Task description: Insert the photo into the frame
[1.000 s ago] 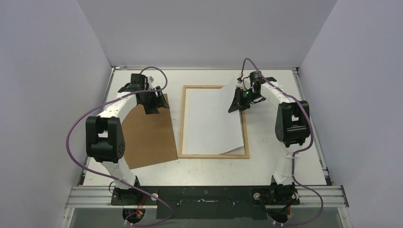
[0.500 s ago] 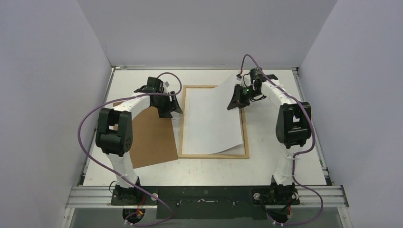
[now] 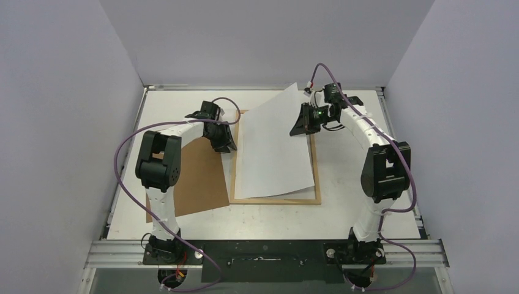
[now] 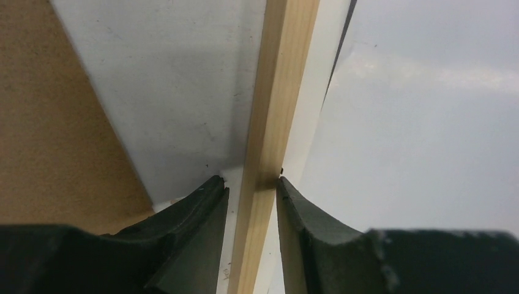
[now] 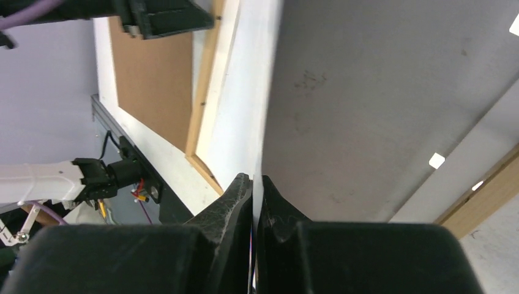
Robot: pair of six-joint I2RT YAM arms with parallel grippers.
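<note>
The light-wood frame (image 3: 234, 165) lies flat mid-table. The photo (image 3: 272, 153) rests over it, white back up, its far right corner raised off the table. My right gripper (image 3: 304, 126) is shut on the photo's right edge; in the right wrist view the sheet (image 5: 248, 122) runs edge-on between the pressed fingers. My left gripper (image 3: 227, 141) straddles the frame's left rail (image 4: 275, 92). Its right finger (image 4: 300, 214) touches the wood, while its left finger (image 4: 202, 208) stands a narrow gap away. The picture side is hidden.
A brown backing board (image 3: 190, 177) lies left of the frame, under the left arm, and shows in the left wrist view (image 4: 55, 122). The enclosure walls stand close on the left, right and far sides. Purple cables loop off both arms.
My left arm swung right, off the brown board and onto the frame's left rail, and its jaws narrowed. My right gripper lifted the photo's far right corner higher.
</note>
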